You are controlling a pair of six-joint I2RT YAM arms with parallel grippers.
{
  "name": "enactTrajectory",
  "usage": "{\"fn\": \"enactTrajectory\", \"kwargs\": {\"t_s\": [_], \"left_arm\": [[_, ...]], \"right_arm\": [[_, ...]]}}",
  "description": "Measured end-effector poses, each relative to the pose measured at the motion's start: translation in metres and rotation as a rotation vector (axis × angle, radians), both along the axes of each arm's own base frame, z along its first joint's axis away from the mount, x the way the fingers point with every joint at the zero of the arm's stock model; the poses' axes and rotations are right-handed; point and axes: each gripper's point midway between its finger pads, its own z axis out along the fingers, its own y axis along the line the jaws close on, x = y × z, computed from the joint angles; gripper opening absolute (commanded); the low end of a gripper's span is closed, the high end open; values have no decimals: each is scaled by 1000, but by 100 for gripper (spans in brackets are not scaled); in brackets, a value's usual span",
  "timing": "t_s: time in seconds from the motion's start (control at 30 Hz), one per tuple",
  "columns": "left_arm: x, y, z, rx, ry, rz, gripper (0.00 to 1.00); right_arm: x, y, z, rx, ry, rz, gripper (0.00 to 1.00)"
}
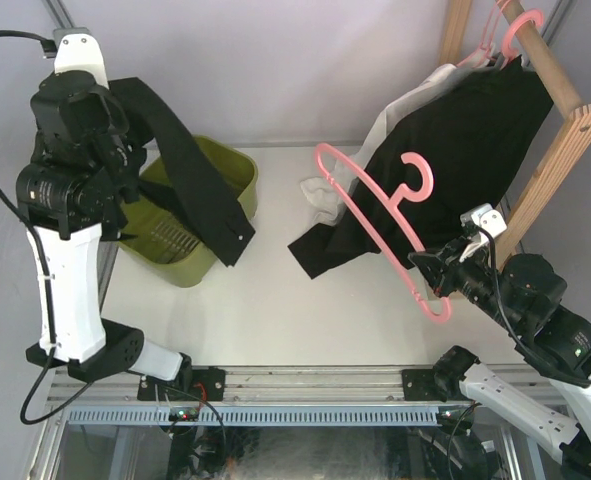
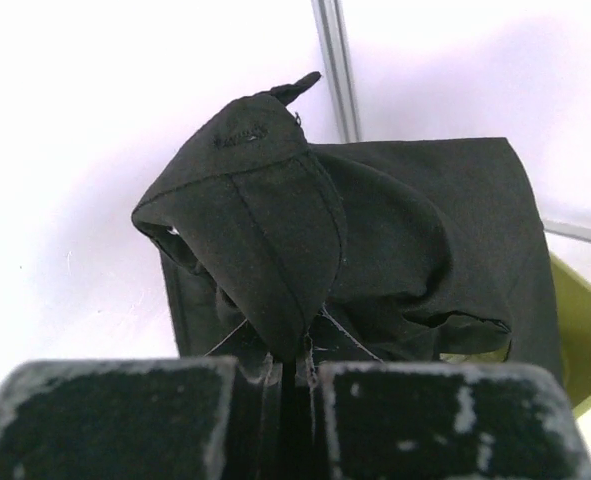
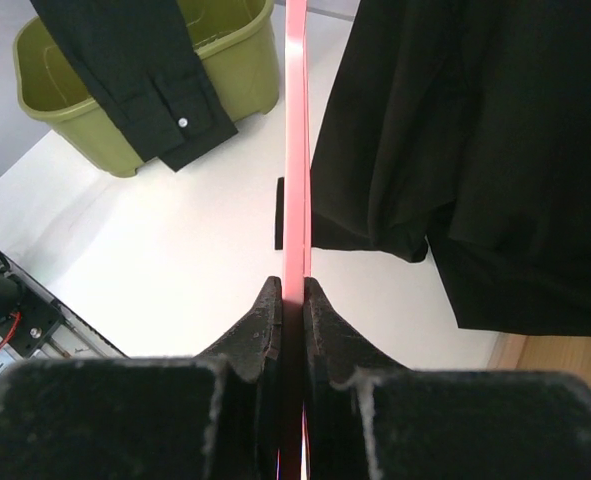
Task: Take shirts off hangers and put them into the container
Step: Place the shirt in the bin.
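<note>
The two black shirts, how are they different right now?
The left shirt is pinched in the left gripper, hanger-free; the right shirt hangs on the wooden rack. The left shirt dangles narrow by the container; the right shirt spreads wide, away from it. Both are black and limp.

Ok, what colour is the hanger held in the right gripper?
Pink. The hanger shows best in the top external view.

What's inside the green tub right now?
The tub shows only bare slotted bottom where it is visible; no shirt lies there. The black shirt hanging from the left gripper crosses in front of the tub and covers the rest of its floor.
</note>
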Motion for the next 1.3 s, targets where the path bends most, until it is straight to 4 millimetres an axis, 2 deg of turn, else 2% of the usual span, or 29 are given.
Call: {"fn": "enactTrajectory", "kwargs": {"t_s": [0.1, 0.2, 0.27, 0.37, 0.47, 0.53, 0.6, 0.83, 0.93, 1.1, 1.17, 1.2, 1.3], "left_arm": [[10, 7, -18, 12, 55, 26, 0], [36, 0, -77, 16, 206, -2, 0], [57, -6, -128, 3, 328, -21, 0], [95, -21, -222, -25, 549, -61, 0], [108, -35, -298, -53, 732, -100, 0], [106, -41, -328, -67, 808, -123, 0], [104, -44, -337, -79, 831, -142, 0], [109, -50, -320, -48, 793, -235, 0], [113, -50, -300, 15, 748, -294, 0], [123, -52, -257, 208, 611, -438, 0], [122, -51, -250, 289, 592, -476, 0], [124, -50, -251, 322, 598, -486, 1], [141, -46, -267, 357, 652, -491, 16]], "right_arm": [[0, 1, 0, 3, 5, 1, 0], [0, 4, -2, 6, 17, 10, 0], [0, 7, -4, 5, 28, 22, 0], [-1, 11, -7, 5, 46, 40, 0], [-1, 14, -9, 10, 60, 48, 0], [-2, 14, -9, 13, 65, 50, 0], [-2, 14, -9, 14, 65, 50, 0], [-1, 15, -10, 13, 67, 50, 0], [-1, 16, -12, 9, 74, 53, 0], [1, 18, -15, 2, 85, 59, 0], [0, 18, -15, 3, 84, 59, 0], [0, 18, -15, 4, 82, 59, 0], [-1, 16, -13, 8, 75, 58, 0]]}}
